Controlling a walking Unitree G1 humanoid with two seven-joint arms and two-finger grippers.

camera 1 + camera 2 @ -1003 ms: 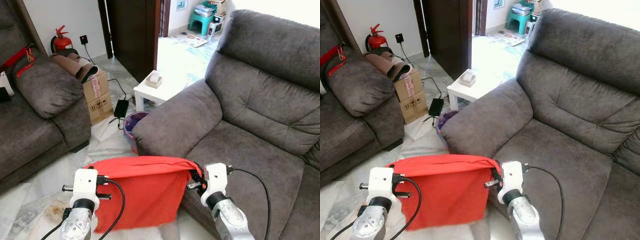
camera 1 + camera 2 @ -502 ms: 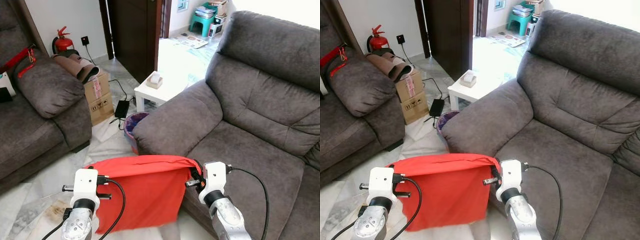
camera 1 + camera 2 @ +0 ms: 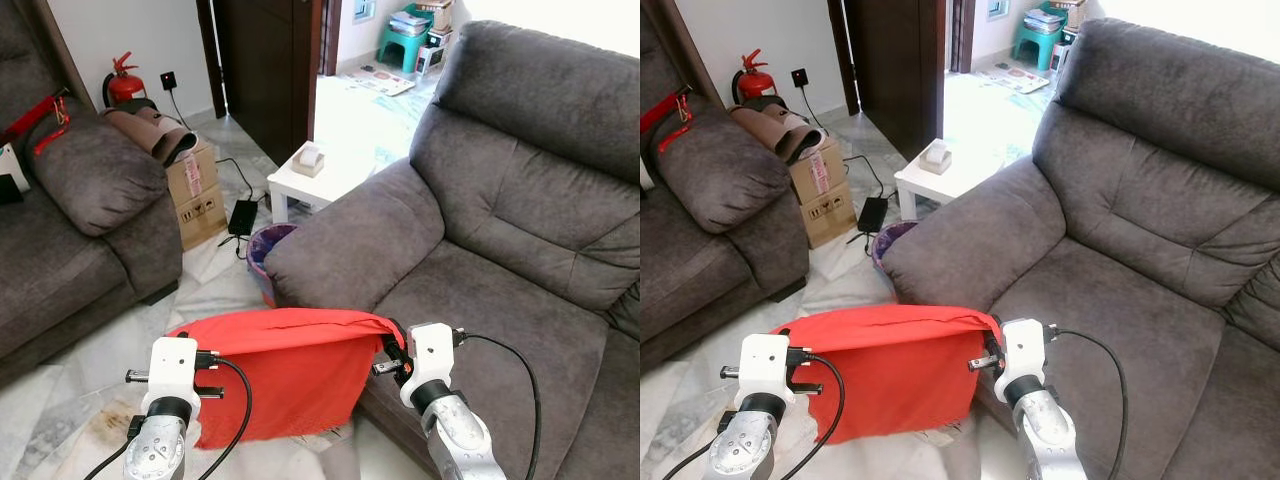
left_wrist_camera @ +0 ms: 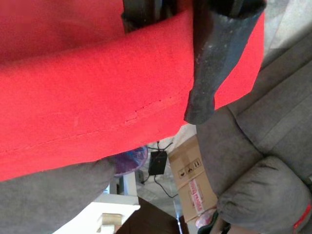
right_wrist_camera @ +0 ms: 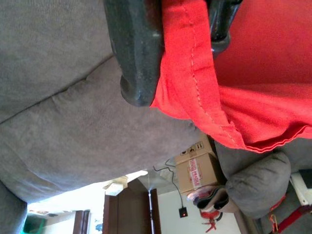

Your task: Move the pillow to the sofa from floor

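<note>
carry step in hand: the pillow hung in the air between both grippers, clear of the floor, just in front of the sofa seat edge. left gripper fingers were clamped on the pillow's left top edge; right gripper fingers were clamped on the right top corner, seam pinched between them. top edge was stretched taut, the rest drooped down like a sheet.

judged about halfway: pillow was up but not yet on the seat. next move likely called for lifting higher and swinging both arms right and forward over the seat cushion, then letting go together. lower edge looked low enough to catch on the seat front.

pillow was red woven cloth, thin, limp, stitched hem, more like an empty cover than a stuffed one. sofa was grey suede-like fabric, plump padded panels, rounded arm. floor was glossy marbled tile.
</note>
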